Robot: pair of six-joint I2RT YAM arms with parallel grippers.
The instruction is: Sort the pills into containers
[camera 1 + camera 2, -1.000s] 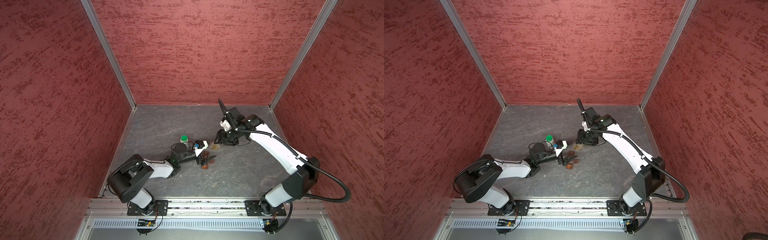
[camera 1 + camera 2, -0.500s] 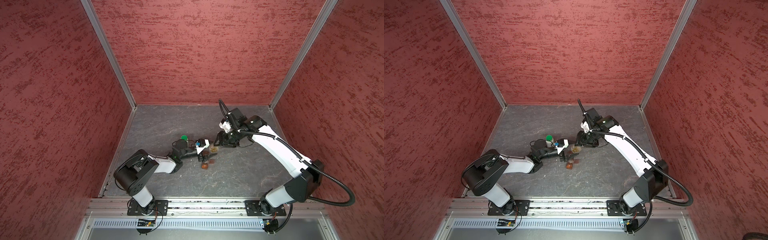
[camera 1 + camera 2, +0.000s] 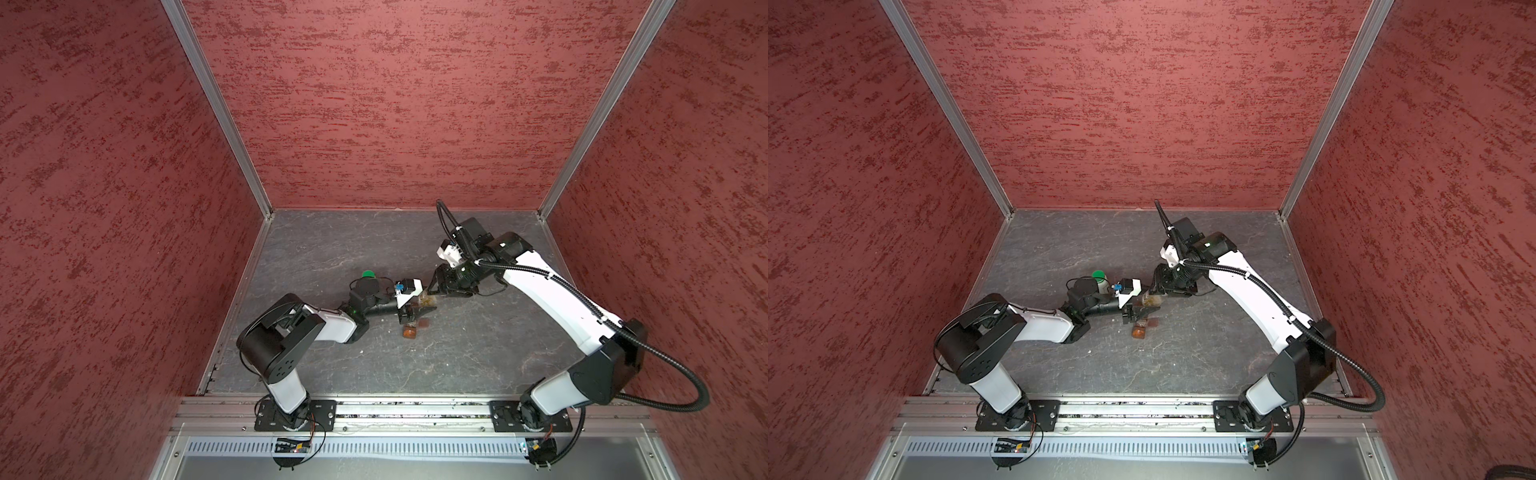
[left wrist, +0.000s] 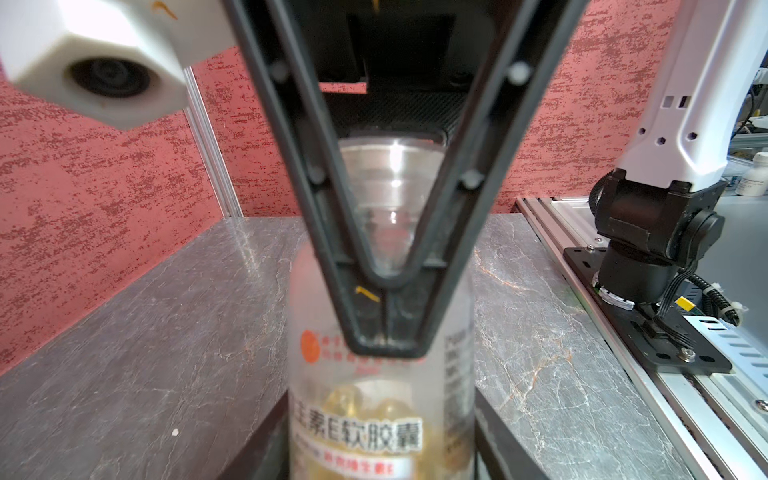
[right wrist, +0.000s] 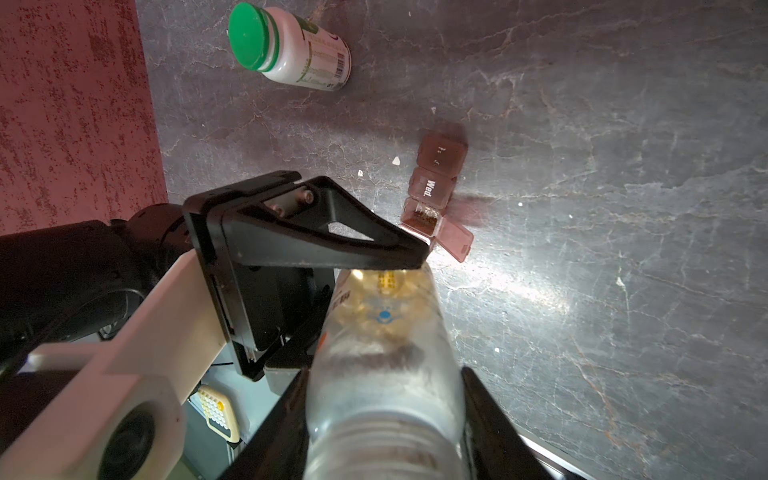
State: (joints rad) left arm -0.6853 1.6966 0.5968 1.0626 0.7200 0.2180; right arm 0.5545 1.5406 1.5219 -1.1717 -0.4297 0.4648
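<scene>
Clear bottle (image 5: 382, 316) between two pincers

Right gripper (image 5: 384, 376) clamps the bottle; left gripper (image 4: 381, 398) flanks its other end (grip unclear). Containers (image 3: 409, 331) lie mid-frame in both top views; yellow pills (image 4: 353, 399) inside the bottle.

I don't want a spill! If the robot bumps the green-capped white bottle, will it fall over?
Probably: the white bottle seems to stand upright, taller than wide, so it may tip. Its round body would then likely roll. Capped, spills seem unlikely.
</scene>
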